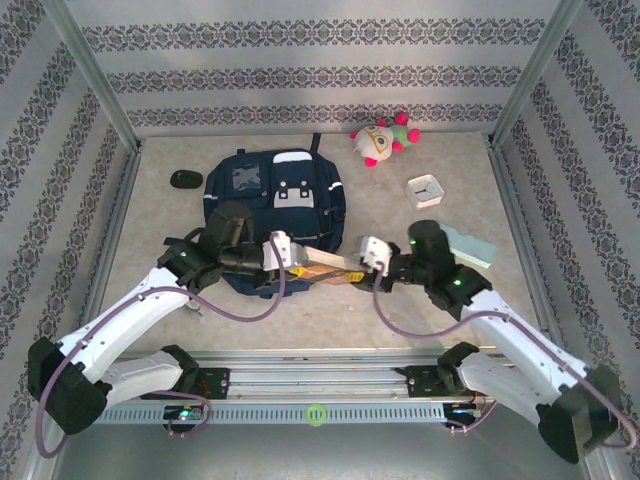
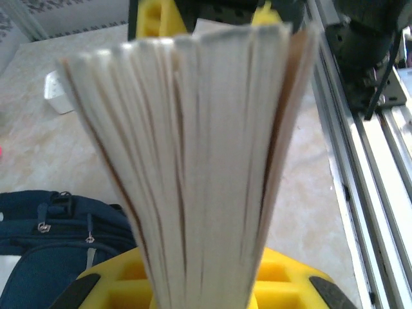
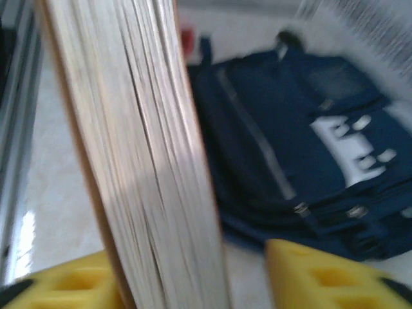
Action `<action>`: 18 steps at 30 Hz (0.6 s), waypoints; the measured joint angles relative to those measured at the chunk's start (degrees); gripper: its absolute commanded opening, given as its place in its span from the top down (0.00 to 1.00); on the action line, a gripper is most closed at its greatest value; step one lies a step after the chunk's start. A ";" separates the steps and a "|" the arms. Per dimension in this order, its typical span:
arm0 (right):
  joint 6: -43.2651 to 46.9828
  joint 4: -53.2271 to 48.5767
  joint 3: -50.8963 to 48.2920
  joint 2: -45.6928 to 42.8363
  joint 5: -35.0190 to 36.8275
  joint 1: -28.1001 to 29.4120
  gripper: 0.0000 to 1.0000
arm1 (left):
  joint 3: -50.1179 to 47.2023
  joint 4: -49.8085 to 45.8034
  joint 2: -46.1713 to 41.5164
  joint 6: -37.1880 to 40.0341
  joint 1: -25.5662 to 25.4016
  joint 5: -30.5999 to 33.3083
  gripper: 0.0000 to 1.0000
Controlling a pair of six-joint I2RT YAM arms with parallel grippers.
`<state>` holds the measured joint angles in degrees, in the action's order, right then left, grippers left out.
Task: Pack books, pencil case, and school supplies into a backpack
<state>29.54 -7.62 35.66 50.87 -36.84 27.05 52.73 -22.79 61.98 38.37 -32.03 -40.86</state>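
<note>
Beige table [image 1: 150,215]: book's [image 1: 325,264] long axis left-right; left jaws clamp it, right jaws released.

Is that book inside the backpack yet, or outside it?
Outside. The book hangs between the left tool and right tool, by the backpack's near edge, its pages bare.

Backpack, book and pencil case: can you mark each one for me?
backpack [image 1: 310,222], top external view, on its navy front panel.
book [image 2: 193,167], left wrist view, on the fanned page edges.
pencil case [image 1: 472,247], top external view, on the middle of its mint-green top.
</note>
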 measured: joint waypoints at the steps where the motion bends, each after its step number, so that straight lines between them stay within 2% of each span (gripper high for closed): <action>1: -2.54 2.67 -1.29 -1.64 -2.36 -2.25 0.35 | -0.81 1.36 -0.74 -1.42 1.20 -1.33 1.00; 4: -10.60 11.17 -5.42 -5.42 -9.79 -8.66 0.33 | -4.24 7.76 -3.63 -6.91 4.22 -5.64 1.00; 9: -21.62 20.63 -8.33 -6.58 -18.73 -12.33 0.31 | -6.69 18.95 -5.75 -15.98 5.92 -12.17 1.00; 15: -33.40 35.06 -9.73 -3.56 -25.55 -13.14 0.42 | -7.21 32.20 -5.73 -25.86 7.06 -16.85 1.00; 18: -38.03 41.00 -9.88 -1.57 -27.32 -12.94 0.51 | -7.65 37.09 -5.25 -29.57 7.17 -18.49 1.00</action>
<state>-8.49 33.39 25.78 49.30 -64.16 14.11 45.08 14.31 56.73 8.80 -24.86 -59.35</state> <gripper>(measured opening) 0.538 0.157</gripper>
